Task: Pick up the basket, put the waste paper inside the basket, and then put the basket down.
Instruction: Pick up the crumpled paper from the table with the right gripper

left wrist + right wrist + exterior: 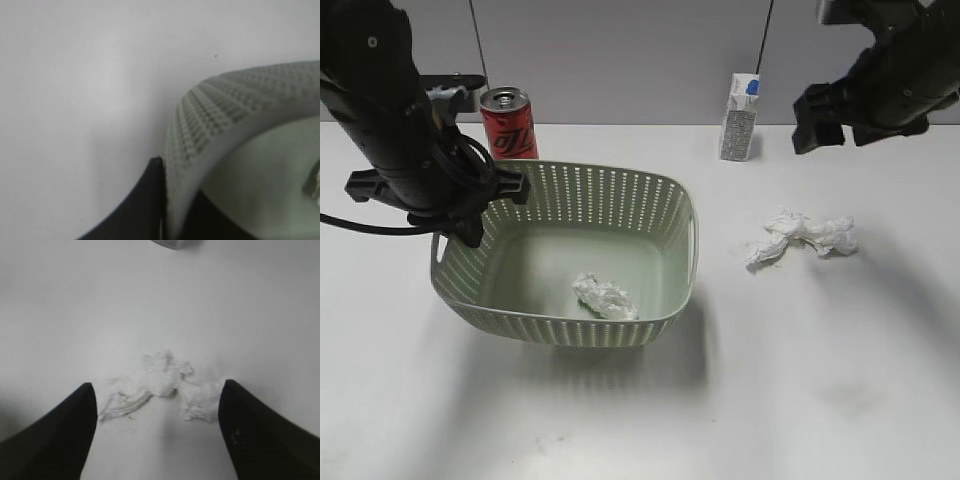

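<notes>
While you are reading centre-right: waste paper (800,236) is lying soft, light.
Right hand (155,405): gaping; mid-air.
Left hand (167,200): clamping basket (650,200) rim.

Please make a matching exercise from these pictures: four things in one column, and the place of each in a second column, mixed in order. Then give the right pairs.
Things
1. red can
2. white-and-blue carton
3. single paper wad
4. left tool

Places
A. on the floor of the green basket
B. closed on the basket's rim at its left end
C. upright behind the basket, at the far edge of the table
D. upright at the far edge, behind the loose paper wads that lie right of the basket

Pairs: 1-C, 2-D, 3-A, 4-B
</notes>
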Controlling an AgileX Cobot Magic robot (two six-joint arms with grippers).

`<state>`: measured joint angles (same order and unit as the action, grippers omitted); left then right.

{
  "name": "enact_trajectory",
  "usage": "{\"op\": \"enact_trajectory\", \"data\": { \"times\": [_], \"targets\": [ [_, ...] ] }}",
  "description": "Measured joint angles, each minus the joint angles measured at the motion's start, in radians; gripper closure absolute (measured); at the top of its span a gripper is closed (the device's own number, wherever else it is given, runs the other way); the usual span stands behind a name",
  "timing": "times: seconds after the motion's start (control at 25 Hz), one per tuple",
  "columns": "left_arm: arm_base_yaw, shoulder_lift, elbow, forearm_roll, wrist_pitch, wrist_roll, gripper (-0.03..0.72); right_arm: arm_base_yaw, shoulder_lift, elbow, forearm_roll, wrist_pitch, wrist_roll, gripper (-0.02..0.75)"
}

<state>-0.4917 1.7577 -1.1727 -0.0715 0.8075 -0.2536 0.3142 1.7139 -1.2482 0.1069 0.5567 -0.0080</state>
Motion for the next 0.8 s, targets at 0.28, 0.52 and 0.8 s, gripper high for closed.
{"op": "enact_trajectory", "data": {
  "times": [0.28, 0.52, 0.8],
  "targets": [
    [0.000, 0.000, 0.000, 0.000, -0.001, 0.000, 0.688, -0.150, 0.183, -0.001, -0.020, -0.001, 0.062, 0.192],
    [0.000, 0.000, 0.000, 0.001, -0.006, 0.000, 0.688, -0.152, 0.322, -0.001, -0.107, -0.087, 0.059, 0.199],
    [0.000, 0.000, 0.000, 0.002, -0.010, 0.000, 0.688, -0.152, 0.365, -0.001, -0.151, -0.140, 0.058, 0.230]
  ]
}}
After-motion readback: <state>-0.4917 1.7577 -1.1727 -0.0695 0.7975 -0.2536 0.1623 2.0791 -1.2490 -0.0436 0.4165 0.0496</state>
